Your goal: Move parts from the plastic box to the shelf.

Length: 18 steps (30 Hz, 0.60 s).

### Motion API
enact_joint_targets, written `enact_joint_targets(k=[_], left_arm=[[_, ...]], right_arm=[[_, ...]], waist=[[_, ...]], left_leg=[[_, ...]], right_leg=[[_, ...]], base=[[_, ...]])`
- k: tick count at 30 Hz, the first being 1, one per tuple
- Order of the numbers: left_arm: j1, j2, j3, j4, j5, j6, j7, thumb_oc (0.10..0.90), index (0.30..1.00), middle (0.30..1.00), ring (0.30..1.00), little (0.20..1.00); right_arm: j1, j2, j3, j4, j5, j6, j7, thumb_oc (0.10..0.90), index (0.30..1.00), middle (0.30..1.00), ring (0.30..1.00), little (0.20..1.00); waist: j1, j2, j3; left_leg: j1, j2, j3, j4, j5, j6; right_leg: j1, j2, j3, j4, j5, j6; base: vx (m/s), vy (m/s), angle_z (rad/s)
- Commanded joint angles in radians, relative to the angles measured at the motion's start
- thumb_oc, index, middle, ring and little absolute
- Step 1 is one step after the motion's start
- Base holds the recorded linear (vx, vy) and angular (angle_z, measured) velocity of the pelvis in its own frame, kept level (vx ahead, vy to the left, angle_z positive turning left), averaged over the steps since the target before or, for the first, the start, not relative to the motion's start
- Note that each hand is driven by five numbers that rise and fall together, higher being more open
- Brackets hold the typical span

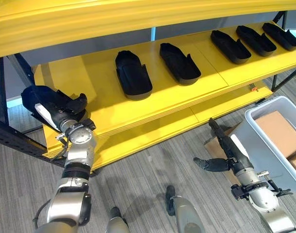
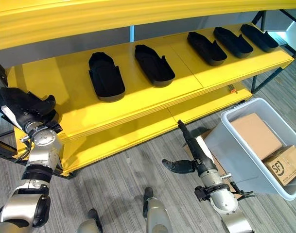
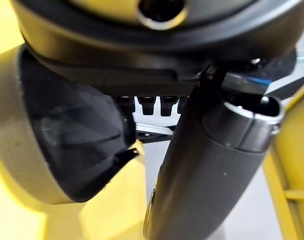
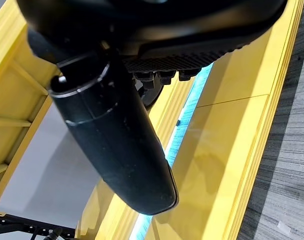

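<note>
Parts on yellow shelf: five; a sixth at left hand's spread fingers; right hand straight-fingered, empty.

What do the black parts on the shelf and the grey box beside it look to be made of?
The black parts look like matte moulded plastic or foam: dull, no glare, thin raised walls; which of the two is unclear. The shelf looks painted or coated board, smooth with a soft sheen and a visible panel seam. The grey box appears to be semi-gloss plastic with a rounded rim.

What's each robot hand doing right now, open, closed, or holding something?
Left robot hand: open, by a black shoe-shaped plastic part at the yellow shelf's left end.
Right robot hand: open, holding nothing, above the floor.
</note>
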Motion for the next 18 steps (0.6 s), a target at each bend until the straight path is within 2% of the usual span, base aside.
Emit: enact_joint_targets(k=[1,10,18], left_arm=[[-0.142,0.122,-0.007,0.025,-0.046,-0.097,-0.021,0.9,1.0,1.0,1.0,1.0],[-0.152,0.127,0.001,0.117,-0.125,-0.086,-0.069,0.9,1.0,1.0,1.0,1.0],[-0.175,0.142,-0.021,0.17,-0.108,-0.055,-0.087,0.9,1.0,1.0,1.0,1.0]], right_arm=[[-0.074,-0.049,-0.032,-0.119,0.028,-0.11,-0.043,0.9,1.0,1.0,1.0,1.0],[-0.063,-0.055,-0.028,-0.121,0.033,-0.107,-0.044,0.9,1.0,1.0,1.0,1.0],[-0.049,-0.07,-0.04,-0.134,0.038,-0.11,-0.04,0.9,1.0,1.0,1.0,1.0]], waist=[[-0.016,-0.012,-0.038],[-0.01,-0.018,-0.028],[-0.013,-0.026,-0.019]], left_leg=[[0.004,-0.009,-0.016,0.051,-0.048,0.031],[-0.009,-0.014,-0.021,0.062,-0.053,0.034],[-0.03,-0.013,-0.025,0.077,-0.055,0.034]], right_leg=[[0.058,0.005,0.081,-0.045,0.019,0.065],[0.054,0.002,0.08,-0.042,0.019,0.065],[0.035,0.004,0.083,-0.034,0.021,0.062]], base=[[0.0,0.0,0.0],[0.0,0.0,0.0],[0.0,0.0,0.0]])
